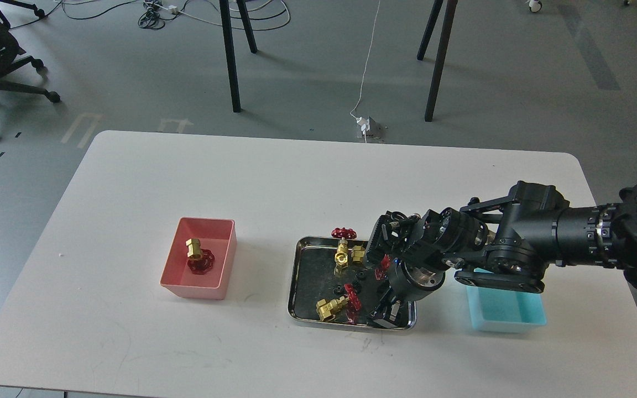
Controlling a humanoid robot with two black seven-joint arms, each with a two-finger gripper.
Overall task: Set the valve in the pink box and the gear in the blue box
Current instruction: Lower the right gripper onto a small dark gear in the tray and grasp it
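Valve (pixel 199 256) with brass body and red handwheel lies inside the pink box (pixel 223 260), which sits on the white desk (pixel 186 182) at about nine o'clock from the steel tray (pixel 295 279). In the tray, a second valve (pixel 346 247) stands toward twelve o'clock and a third valve (pixel 336 305) lies toward six o'clock. A tiny black gear (pixel 349 288) rests between them near the tray's middle, with another small dark piece close by. The right gripper (pixel 387 309) reaches down over the tray's three o'clock side, hiding part of it; its jaws are open. The blue box (pixel 506 315) sits at three o'clock from the tray, partly under the right arm (pixel 573 235). The left gripper is out of view.
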